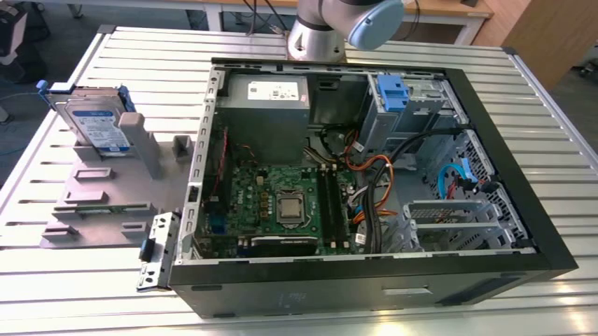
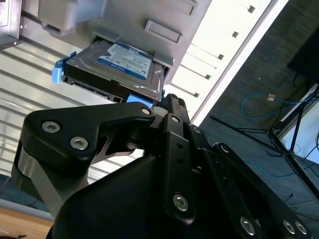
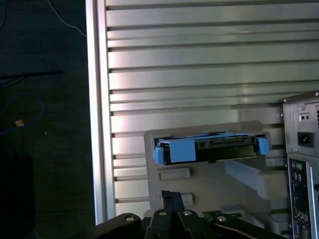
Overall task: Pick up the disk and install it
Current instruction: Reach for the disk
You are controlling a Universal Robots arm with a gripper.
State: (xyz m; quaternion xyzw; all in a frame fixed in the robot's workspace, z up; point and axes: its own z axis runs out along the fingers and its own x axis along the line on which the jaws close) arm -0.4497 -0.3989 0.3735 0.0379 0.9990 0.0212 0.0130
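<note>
The disk (image 1: 94, 122) is a silver hard drive with a white-and-blue label in a blue carrier. It stands on edge in a slot of the grey holder (image 1: 103, 199) at the exterior view's left, on the slatted table. In the second wrist view the disk (image 2: 119, 64) lies just beyond the tips of my gripper (image 2: 169, 99), apart from them. In the first wrist view the disk's blue-framed edge (image 3: 209, 149) sits ahead of my gripper (image 3: 172, 195). The black fingers are pressed together with nothing between them.
The open computer case (image 1: 523, 210) takes up the middle and right of the exterior view, with the motherboard (image 1: 280, 203), grey power supply (image 1: 271, 91) and a drive bay with a blue bracket (image 1: 391, 87). The arm's link (image 1: 327, 28) stands behind the case. The table edge (image 3: 94, 124) drops off near the holder.
</note>
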